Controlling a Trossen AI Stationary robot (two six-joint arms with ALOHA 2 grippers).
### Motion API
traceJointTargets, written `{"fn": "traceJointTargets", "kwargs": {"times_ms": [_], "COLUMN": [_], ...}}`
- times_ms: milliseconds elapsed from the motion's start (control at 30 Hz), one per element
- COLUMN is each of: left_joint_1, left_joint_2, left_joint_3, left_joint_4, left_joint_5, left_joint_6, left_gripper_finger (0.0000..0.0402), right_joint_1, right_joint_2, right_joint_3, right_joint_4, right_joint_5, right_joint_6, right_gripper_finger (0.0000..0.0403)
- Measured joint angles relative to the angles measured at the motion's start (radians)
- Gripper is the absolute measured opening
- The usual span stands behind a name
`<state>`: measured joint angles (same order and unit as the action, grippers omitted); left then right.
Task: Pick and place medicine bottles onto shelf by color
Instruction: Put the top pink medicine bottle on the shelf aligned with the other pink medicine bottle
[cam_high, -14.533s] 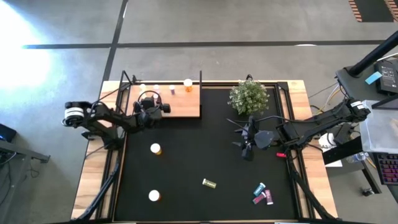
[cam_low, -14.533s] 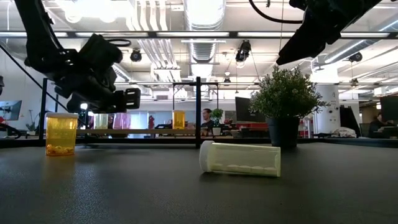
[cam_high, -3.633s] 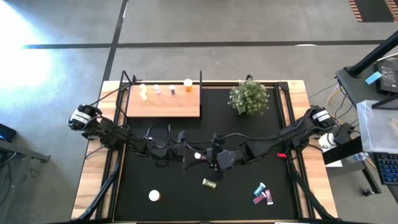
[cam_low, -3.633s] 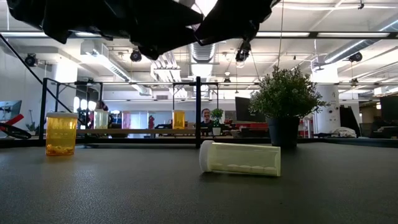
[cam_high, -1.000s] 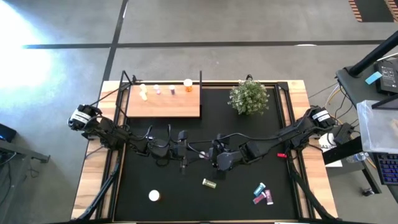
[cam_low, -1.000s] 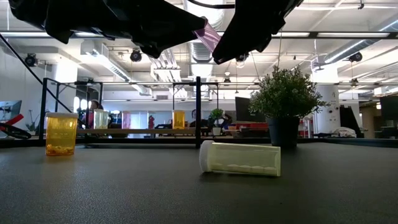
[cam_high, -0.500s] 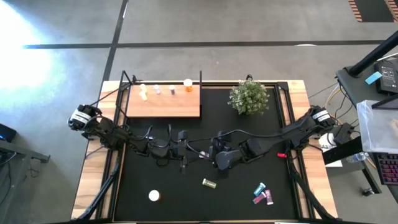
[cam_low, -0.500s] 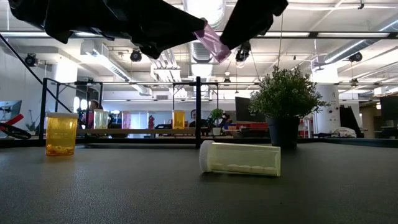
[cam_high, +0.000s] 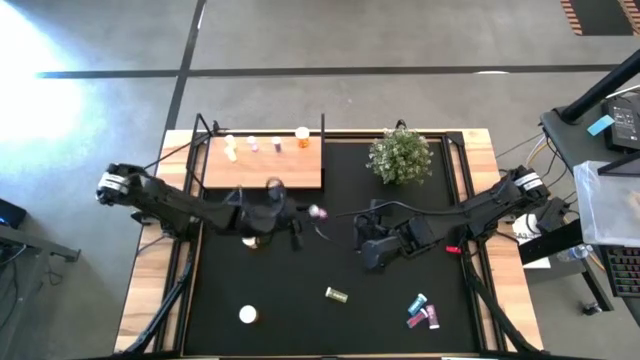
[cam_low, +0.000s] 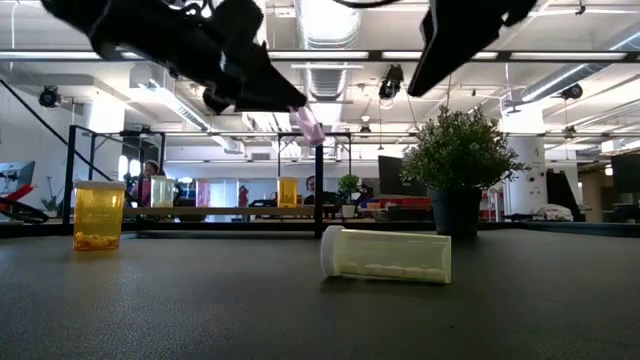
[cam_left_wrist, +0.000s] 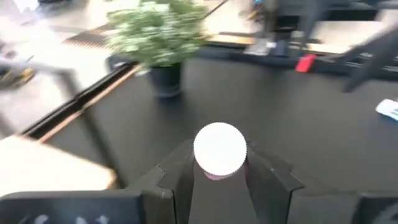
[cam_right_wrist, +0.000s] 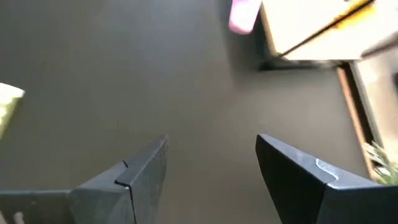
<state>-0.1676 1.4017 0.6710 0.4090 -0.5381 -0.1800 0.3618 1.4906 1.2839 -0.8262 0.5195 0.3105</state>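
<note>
A pink medicine bottle with a white cap hangs above the black mat, with my left gripper shut on it just near of the shelf's near right corner. The shelf, a light-wood board at the far left, carries several small bottles along its far edge. My right gripper stands open and empty over the mat's middle, to the right of the pink bottle. A yellowish bottle lies on its side on the mat. An orange bottle stands upright near the front left. My left gripper pinches the pink bottle's body between its two fingers, just behind the white cap. The bottle lies along the fingers, its bottom end sticking out past the fingertips. The fingers come nearly level from the table's left, and the bottle is clear of the mat.
A potted green plant stands at the far right of the mat. Several bottles lie in a cluster near the front right. A thin black post rises at the shelf's far right corner. A red object lies by the right arm.
My right gripper has let go of the pink bottle and drawn back up and toward the table's right edge. My left gripper has kept hold of the bottle, turned, and carried it toward the far edge and the shelf; the bottle stays clear of the mat.
</note>
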Motion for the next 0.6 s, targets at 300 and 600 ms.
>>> {"fn": "traceJointTargets", "kwargs": {"times_ms": [300,600], "left_joint_1": [0.242,0.496], "left_joint_2": [-0.221,-0.253], "left_joint_3": [-0.009,-0.041], "left_joint_4": [-0.403,-0.594], "left_joint_5": [-0.003,0.004], "left_joint_6": [-0.050,-0.081], "left_gripper_finger": [0.0108,0.0108], "right_joint_1": [-0.002,-0.003], "right_joint_2": [-0.102,-0.258], "right_joint_3": [-0.162,-0.369], "right_joint_4": [0.044,0.223], "right_joint_5": [0.103,0.118], "right_joint_6": [0.084,0.094], "right_gripper_finger": [0.0230,0.0229]}}
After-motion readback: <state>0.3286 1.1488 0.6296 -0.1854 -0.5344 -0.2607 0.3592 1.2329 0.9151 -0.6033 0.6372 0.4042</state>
